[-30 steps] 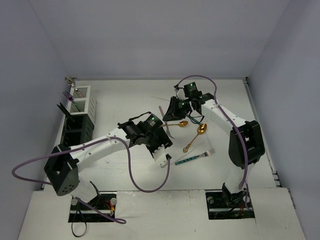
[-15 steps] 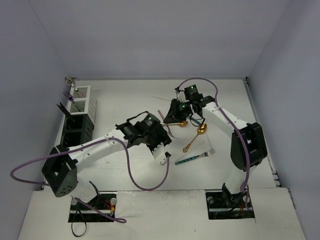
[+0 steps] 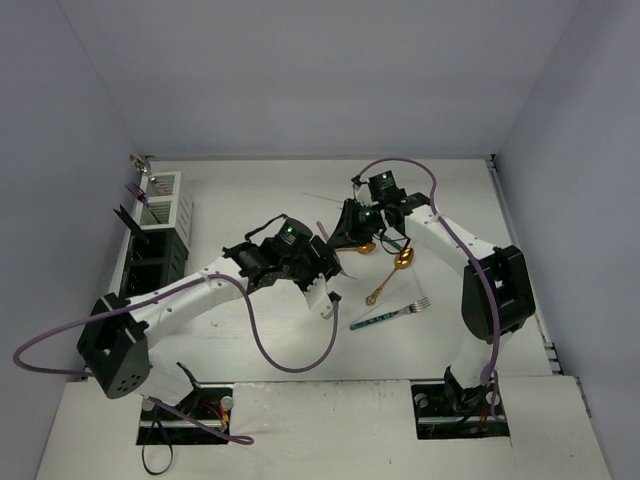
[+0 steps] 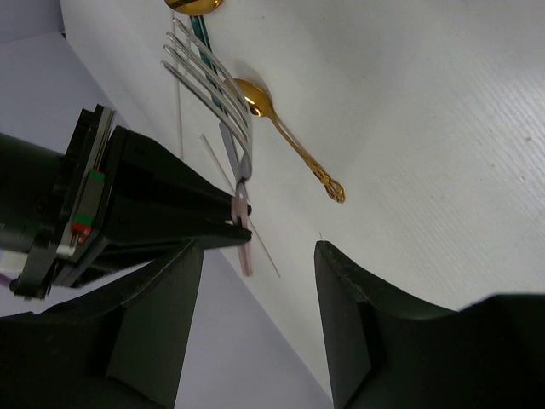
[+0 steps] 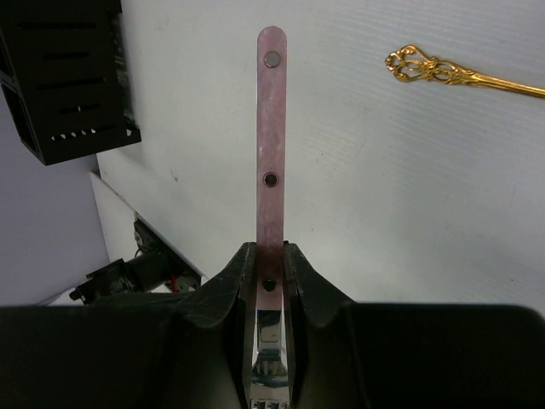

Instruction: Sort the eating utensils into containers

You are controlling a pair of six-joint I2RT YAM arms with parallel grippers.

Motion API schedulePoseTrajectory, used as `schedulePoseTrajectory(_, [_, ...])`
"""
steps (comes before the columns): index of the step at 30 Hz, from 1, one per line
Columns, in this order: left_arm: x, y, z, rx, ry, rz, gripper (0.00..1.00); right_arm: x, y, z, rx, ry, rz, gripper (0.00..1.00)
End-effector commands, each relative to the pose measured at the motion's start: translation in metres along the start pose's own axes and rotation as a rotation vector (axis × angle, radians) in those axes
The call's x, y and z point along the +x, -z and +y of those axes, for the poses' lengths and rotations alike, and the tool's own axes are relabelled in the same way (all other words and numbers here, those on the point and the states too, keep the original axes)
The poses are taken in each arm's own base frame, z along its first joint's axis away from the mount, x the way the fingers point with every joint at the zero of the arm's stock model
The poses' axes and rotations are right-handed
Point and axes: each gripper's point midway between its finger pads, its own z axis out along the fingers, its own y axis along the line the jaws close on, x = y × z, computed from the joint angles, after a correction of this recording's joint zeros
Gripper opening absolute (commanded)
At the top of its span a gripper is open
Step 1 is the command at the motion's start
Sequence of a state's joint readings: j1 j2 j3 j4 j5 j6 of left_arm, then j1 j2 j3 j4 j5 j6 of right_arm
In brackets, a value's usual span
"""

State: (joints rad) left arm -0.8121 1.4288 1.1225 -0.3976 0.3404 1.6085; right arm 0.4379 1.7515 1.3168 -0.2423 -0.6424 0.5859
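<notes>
Ribbed white table (image 5: 409,170); right gripper (image 5: 271,250) clamps flat, riveted, possibly plastic pink fork handle (image 5: 272,119).

Pink-handled fork (image 5: 272,128), ornate gold spoon (image 4: 295,146), teal-handled fork (image 3: 388,315), white slatted bin (image 3: 183,210)

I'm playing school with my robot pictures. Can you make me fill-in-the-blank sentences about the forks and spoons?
The fork in the right gripper has a ___ handle.
The left gripper stands ___, holding nothing.
The spoon lying on the table is ___ in colour.
Missing words: pink, open, gold.
</notes>
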Motion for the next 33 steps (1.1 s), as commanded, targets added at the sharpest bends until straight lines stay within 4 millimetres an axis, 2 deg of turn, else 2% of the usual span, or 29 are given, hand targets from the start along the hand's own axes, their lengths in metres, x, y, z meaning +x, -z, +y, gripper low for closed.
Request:
schedulePoseTrajectory(1, [0.002, -0.002, 0.053, -0.147, -0.012, -0.020, 0.51, -0.006, 0.018, 0.039, -0.084, 0.048, -0.057, 0.00])
schedulePoseTrajectory(8, [0.003, -0.020, 0.059, -0.129, -0.006, -0.046, 0.49, -0.007, 0.019, 0.046, -0.101, 0.046, -0.052, 0.00])
schedulePoseTrajectory(17, [0.005, -0.029, 0.043, -0.083, 0.014, -0.045, 0.11, -0.007, 0.021, 0.050, -0.115, 0.047, -0.051, 0.00])
schedulePoseTrajectory(22, [0.006, -0.027, 0.034, -0.083, 0.013, -0.033, 0.00, -0.005, 0.022, 0.052, -0.136, 0.064, -0.035, 0.03])
schedulePoseTrajectory(24, [0.005, -0.021, 0.033, -0.098, 0.020, -0.030, 0.00, -0.011, 0.025, 0.054, -0.157, 0.081, -0.038, 0.42])
schedulePoseTrajectory(26, [0.002, -0.014, 0.029, -0.098, 0.030, -0.032, 0.00, -0.020, 0.032, 0.057, -0.173, 0.111, -0.058, 0.73])
schedulePoseTrajectory(27, [0.001, -0.014, 0.027, -0.093, 0.038, -0.033, 0.00, -0.024, 0.034, 0.055, -0.172, 0.110, -0.067, 0.76])
schedulePoseTrajectory(29, [-0.006, 0.004, 0.028, -0.118, 0.056, -0.041, 0.00, -0.045, 0.050, 0.056, -0.198, 0.129, -0.113, 0.95])
schedulePoseTrajectory(30, [-0.009, 0.013, 0.028, -0.131, 0.075, -0.044, 0.00, -0.056, 0.059, 0.053, -0.206, 0.130, -0.137, 1.00])
schedulePoseTrajectory(33, [-0.014, 0.038, 0.030, -0.173, 0.200, -0.045, 0.00, -0.091, 0.088, 0.039, -0.208, 0.119, -0.227, 1.00])
